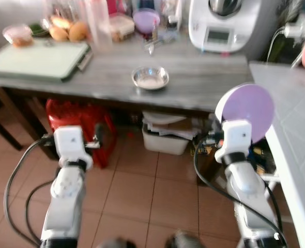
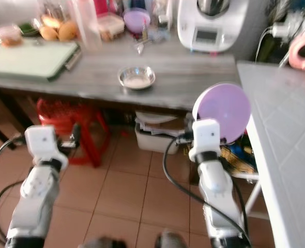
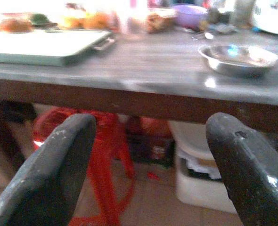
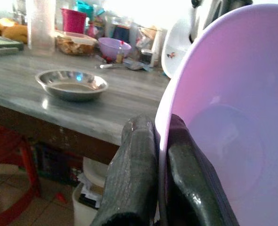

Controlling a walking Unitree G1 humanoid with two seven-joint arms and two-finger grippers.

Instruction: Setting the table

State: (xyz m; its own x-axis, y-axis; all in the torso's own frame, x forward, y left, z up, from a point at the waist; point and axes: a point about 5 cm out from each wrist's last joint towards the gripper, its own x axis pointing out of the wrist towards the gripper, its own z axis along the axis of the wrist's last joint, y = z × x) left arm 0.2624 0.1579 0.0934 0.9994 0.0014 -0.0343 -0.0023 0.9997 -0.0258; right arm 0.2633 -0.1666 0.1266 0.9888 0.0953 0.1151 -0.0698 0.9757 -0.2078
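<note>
My right gripper (image 4: 158,141) is shut on the rim of a lilac bowl (image 1: 248,111), held upright on edge in front of the grey table (image 1: 204,82), near its right end. A shallow steel bowl (image 1: 150,77) sits in the middle of the table. My left gripper (image 3: 151,160) is open and holds nothing; it hangs in front of the table's front edge, its fingers (image 3: 59,165) pointing forward. In the right wrist view the lilac bowl (image 4: 224,127) stands tall beside the steel bowl (image 4: 72,84).
A pale green tray (image 1: 36,59) lies on the table's left. At the back stand a white kitchen machine (image 1: 225,23), a purple bowl (image 1: 146,20), fruit and jars. A white counter (image 1: 297,129) runs along the right. A red stool (image 1: 80,124) and boxes sit under the table.
</note>
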